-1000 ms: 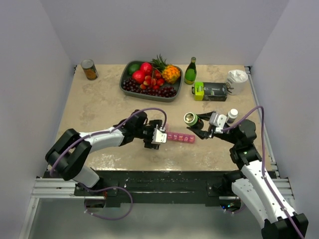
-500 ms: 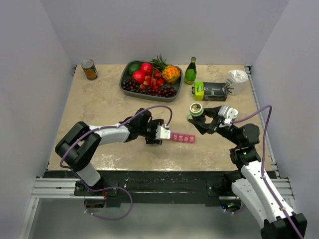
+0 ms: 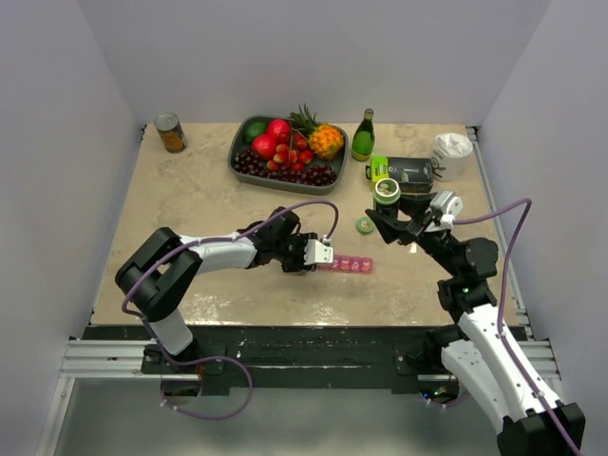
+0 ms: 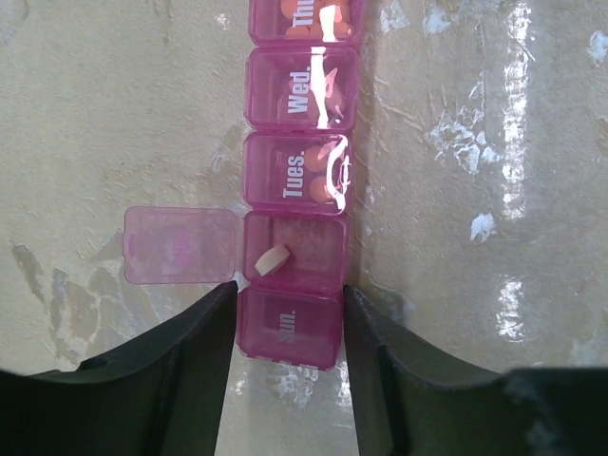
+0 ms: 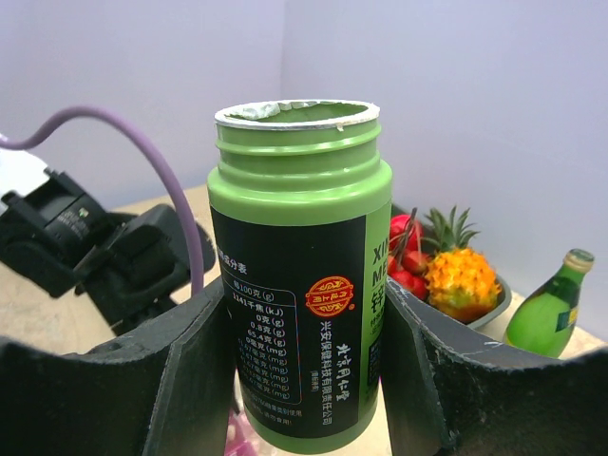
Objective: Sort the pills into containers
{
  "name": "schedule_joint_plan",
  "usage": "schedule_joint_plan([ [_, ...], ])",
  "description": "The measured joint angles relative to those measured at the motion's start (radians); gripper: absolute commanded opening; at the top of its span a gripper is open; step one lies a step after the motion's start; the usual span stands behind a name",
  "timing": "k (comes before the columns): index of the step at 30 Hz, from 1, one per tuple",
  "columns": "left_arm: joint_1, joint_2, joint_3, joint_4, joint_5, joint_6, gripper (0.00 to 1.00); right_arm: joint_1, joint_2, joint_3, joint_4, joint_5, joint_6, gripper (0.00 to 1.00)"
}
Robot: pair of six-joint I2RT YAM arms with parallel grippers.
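Mottled beige tabletop (image 3: 190, 199), lavender walls (image 3: 313, 57), pink pill organizer (image 3: 350, 264), green bottle (image 5: 299, 285)

Left arm (image 3: 218, 252) reaches low across the table toward centre. The left gripper (image 4: 290, 318) has one finger against each side of the pink pill organizer (image 4: 296, 180) at its end cell. Right arm (image 3: 475, 285) is bent at the elbow with the wrist raised, right gripper (image 5: 302, 342) clamped on an upright, uncapped green bottle (image 5: 299, 237).
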Motion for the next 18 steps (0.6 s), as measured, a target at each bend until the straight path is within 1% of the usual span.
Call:
schedule_joint_plan([
  [1,0.0,0.0,0.0,-0.006,-0.002,-0.007,0.47,-0.001,0.003,0.003,0.011,0.007,0.004,0.0],
  [3,-0.001,-0.001,0.002,-0.011,-0.009,-0.028,0.44,-0.002,0.01,0.011,0.028,0.025,0.012,0.0],
  [4,-0.003,-0.003,0.002,-0.011,-0.016,-0.04,0.4,-0.002,0.015,0.017,0.034,0.031,0.013,0.0],
  [7,-0.011,-0.013,0.001,-0.02,-0.048,-0.091,0.34,-0.002,0.029,0.039,0.048,0.055,0.012,0.0],
  [10,-0.021,-0.027,-0.006,-0.028,-0.087,-0.161,0.31,-0.004,0.048,0.069,0.058,0.101,0.011,0.0],
  [15,-0.035,-0.059,-0.034,-0.028,-0.156,-0.3,0.3,-0.006,0.124,0.175,0.062,0.295,-0.012,0.0],
  [18,-0.039,-0.074,-0.049,-0.021,-0.191,-0.377,0.36,-0.006,0.192,0.265,0.093,0.397,-0.034,0.0],
])
